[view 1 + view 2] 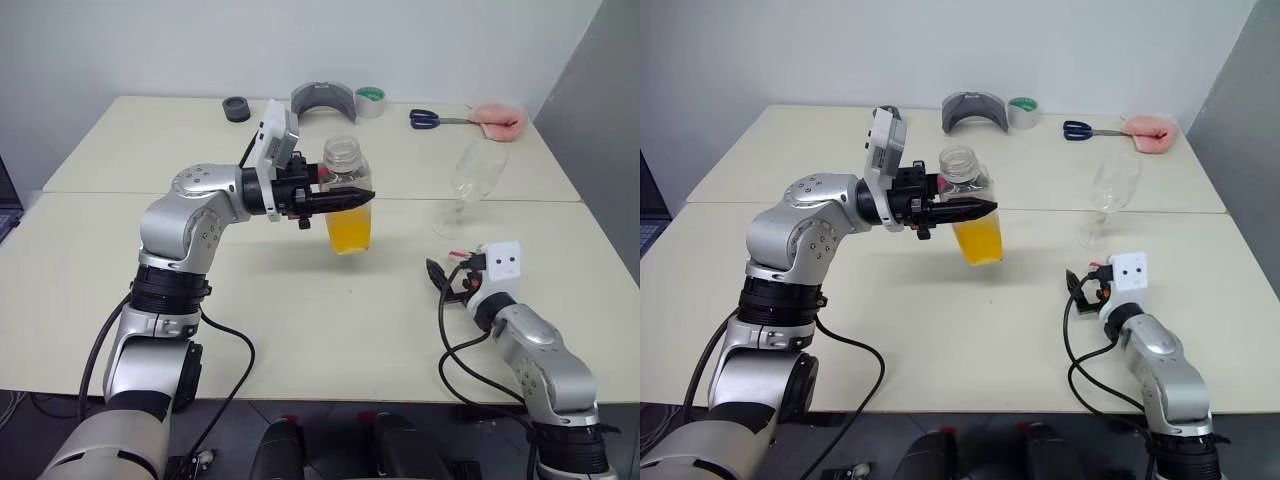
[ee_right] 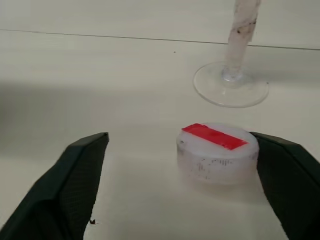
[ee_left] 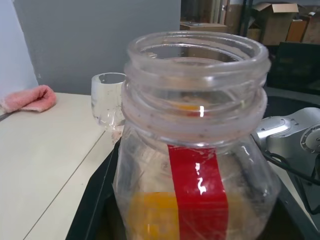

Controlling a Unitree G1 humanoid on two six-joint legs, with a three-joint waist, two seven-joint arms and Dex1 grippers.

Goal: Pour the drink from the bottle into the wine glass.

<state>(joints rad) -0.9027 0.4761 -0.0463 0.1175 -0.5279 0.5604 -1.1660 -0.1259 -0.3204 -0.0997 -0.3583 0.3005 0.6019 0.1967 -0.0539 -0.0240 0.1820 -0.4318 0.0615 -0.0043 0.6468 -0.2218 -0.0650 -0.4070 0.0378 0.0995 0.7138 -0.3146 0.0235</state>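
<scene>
Right wrist view | right tool (image 2: pixel 180 187) wide open | cap (image 2: pixel 217 151) between fingers, touching neither

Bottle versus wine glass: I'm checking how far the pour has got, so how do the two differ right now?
The bottle hangs above the table in the left gripper; the wine glass stands on the table. The bottle holds orange drink; the glass looks empty. The bottle bears a red stripe; the glass is plain. Both are clear and open-topped.
</scene>
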